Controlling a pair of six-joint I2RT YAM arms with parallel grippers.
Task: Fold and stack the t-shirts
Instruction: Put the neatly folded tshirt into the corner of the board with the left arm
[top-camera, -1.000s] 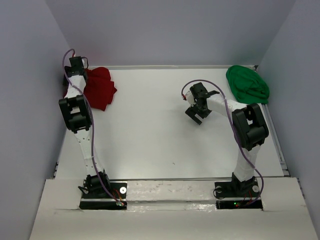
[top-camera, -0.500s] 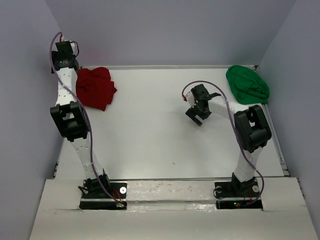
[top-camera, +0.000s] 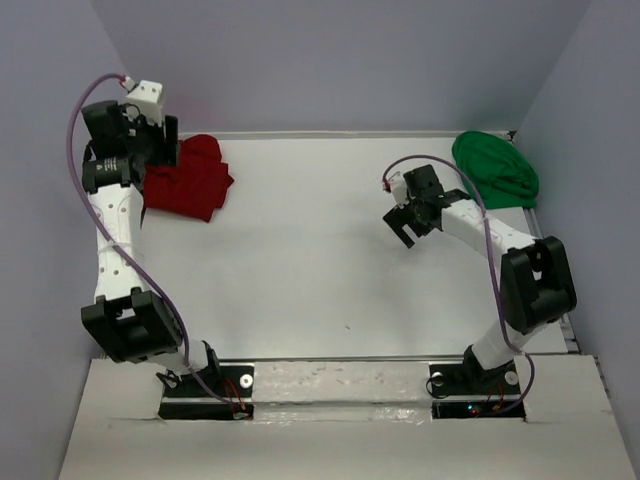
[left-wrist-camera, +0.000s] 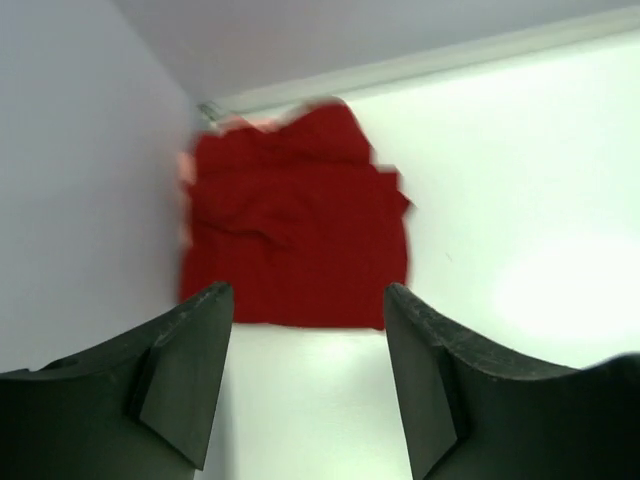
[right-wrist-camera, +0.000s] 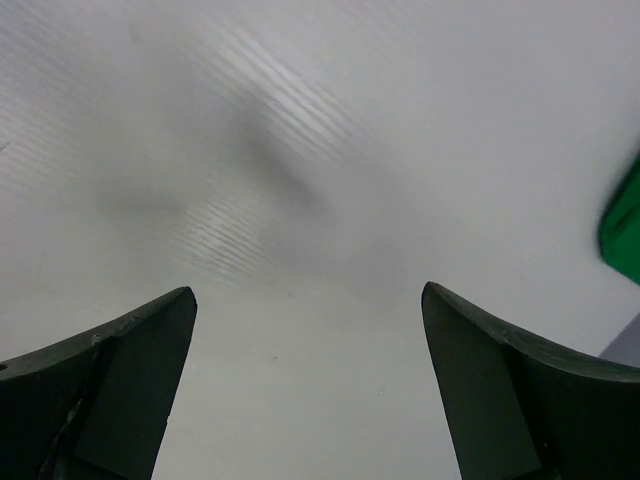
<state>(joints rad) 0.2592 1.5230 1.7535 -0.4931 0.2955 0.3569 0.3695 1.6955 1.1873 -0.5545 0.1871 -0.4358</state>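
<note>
A dark red t-shirt (top-camera: 190, 180) lies folded at the table's far left corner; in the left wrist view the red t-shirt (left-wrist-camera: 295, 230) shows a thin paler pink fringe along its far and left edges. My left gripper (top-camera: 160, 142) hangs above and just left of it, open (left-wrist-camera: 305, 300), with nothing between its fingers. A bright green t-shirt (top-camera: 495, 170) lies bunched at the far right corner, and its edge (right-wrist-camera: 625, 225) peeks into the right wrist view. My right gripper (top-camera: 403, 222) hovers left of it over bare table, open (right-wrist-camera: 308, 295) and holding nothing.
The white table (top-camera: 300, 260) is enclosed by grey walls on the left, back and right. A raised rim (top-camera: 340, 133) runs along the far edge. Both arm bases sit at the near edge.
The left arm has lifted well clear of the red t-shirt, its jaws widening. The right gripper has shifted a little right, toward the green t-shirt.
</note>
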